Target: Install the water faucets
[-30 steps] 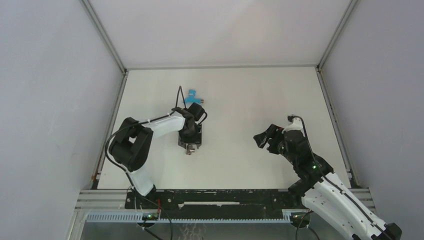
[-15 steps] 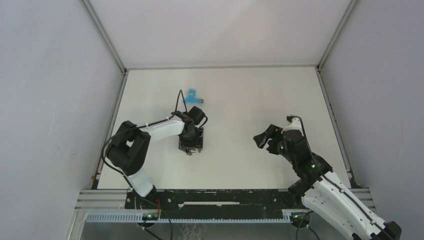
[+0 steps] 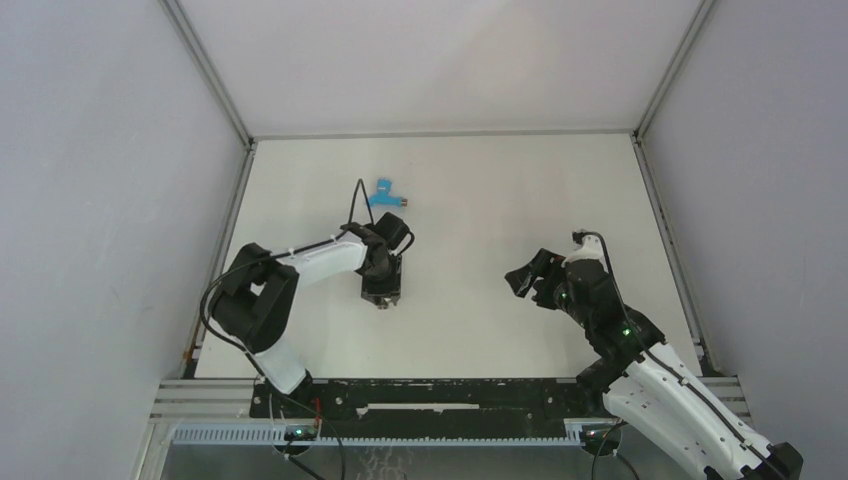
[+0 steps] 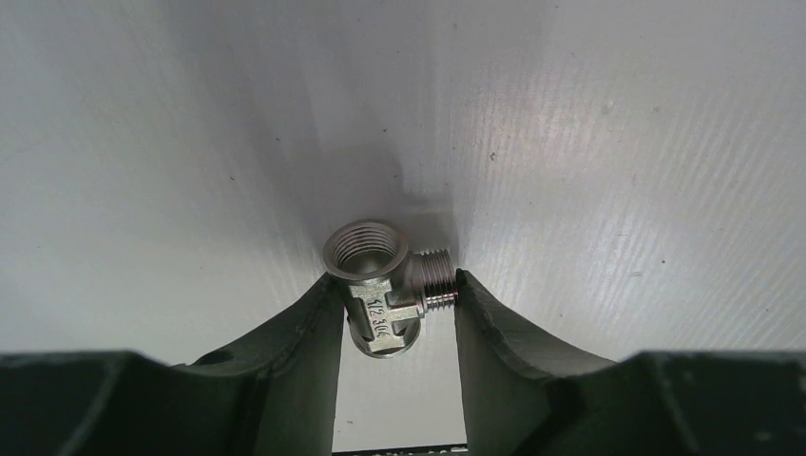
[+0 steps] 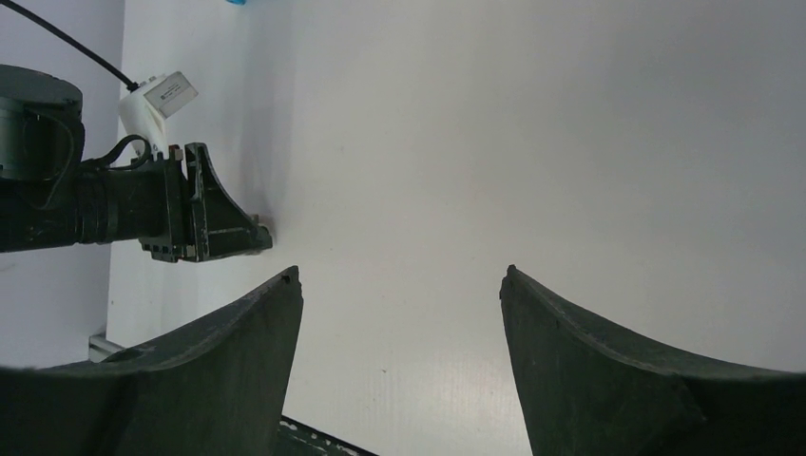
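The bright-blue bent tap [image 3: 385, 194] lies on the white table [image 3: 480, 200] at the back centre, apart from both grippers. The grey metal fitting [image 4: 378, 302], a threaded tee stamped with numbers, lies on the table between my left gripper's fingers. My left gripper [image 4: 394, 281] points down at the table [image 4: 618, 142], and its jaws touch the fitting on both sides. In the top view the fitting [image 3: 381, 303] peeks out just below the left gripper [image 3: 382, 292]. My right gripper [image 5: 401, 275] is open and empty, held above the table's right half [image 3: 522, 280].
White walls with metal frame rails [image 3: 240, 160] close in the table on three sides. A black rail [image 3: 430, 395] runs along the near edge by the arm bases. The left arm's gripper [image 5: 204, 223] shows at the left of the right wrist view.
My left gripper's jaws have narrowed around the fitting, and the left arm has shifted slightly. The right arm has not moved.
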